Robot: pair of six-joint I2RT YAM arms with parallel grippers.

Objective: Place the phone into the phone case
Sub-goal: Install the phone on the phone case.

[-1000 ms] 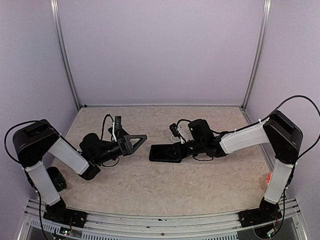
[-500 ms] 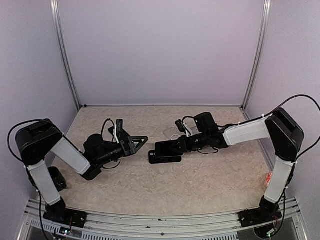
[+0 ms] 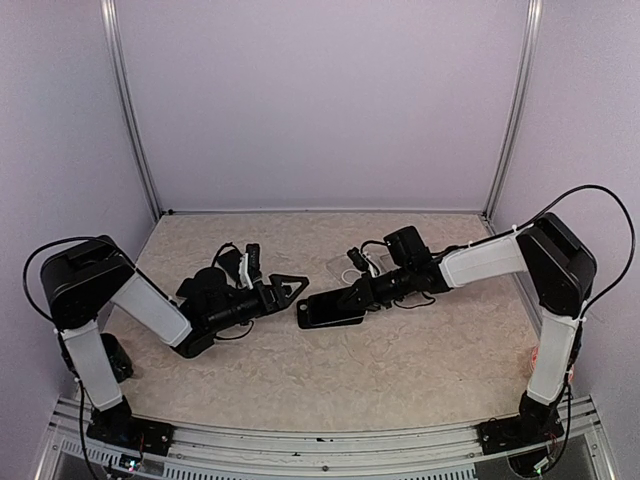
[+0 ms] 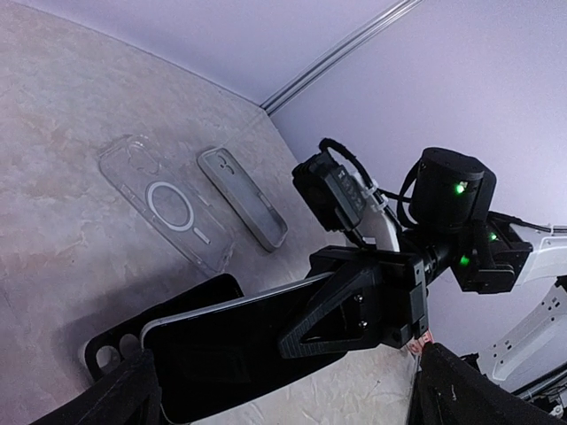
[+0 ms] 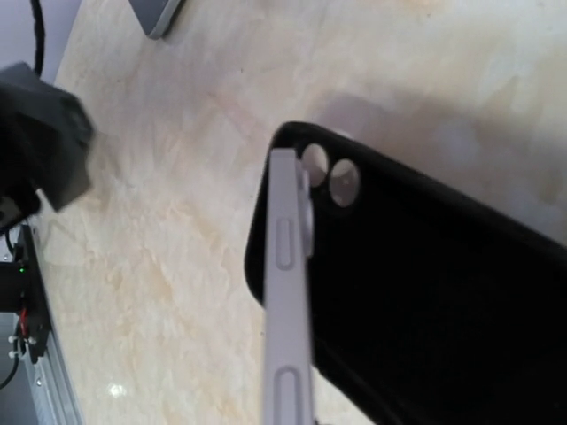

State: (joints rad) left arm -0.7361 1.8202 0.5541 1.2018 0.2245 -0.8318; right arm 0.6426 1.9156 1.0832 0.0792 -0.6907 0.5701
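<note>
Two pincers face each other across the middle of the bench (image 3: 400,375). The right pincer (image 3: 352,296) is clamped on one end of the phone (image 3: 325,311). It holds the phone off the bench, rolled so that one long edge is up; the right wrist view shows its silvery side rail and buttons edge-on. Directly beneath lies a black shell (image 5: 425,292) with camera holes, flat on the bench. The left pincer (image 3: 287,283) has its jaws wide apart and empty, just beside the phone's free end and not touching it.

The clear case (image 4: 168,208), marked by a white ring, lies flat on the bench beyond the phone, toward the back wall. It is near the right pincer and apart from the black shell. A greyer case (image 4: 244,211) lies just beside it, roughly parallel.

The coming move seems to be fitting the phone into the black shell beneath it. The clear case is behind the phone, not under it, and in the left wrist view its long axis crosses the phone's at an angle. So the phone likely stays over the black shell, rolling flat before it goes down. The right arm already has the phone, while the left is free to steady the shell. Lowering straight down would probably meet the black shell.
</note>
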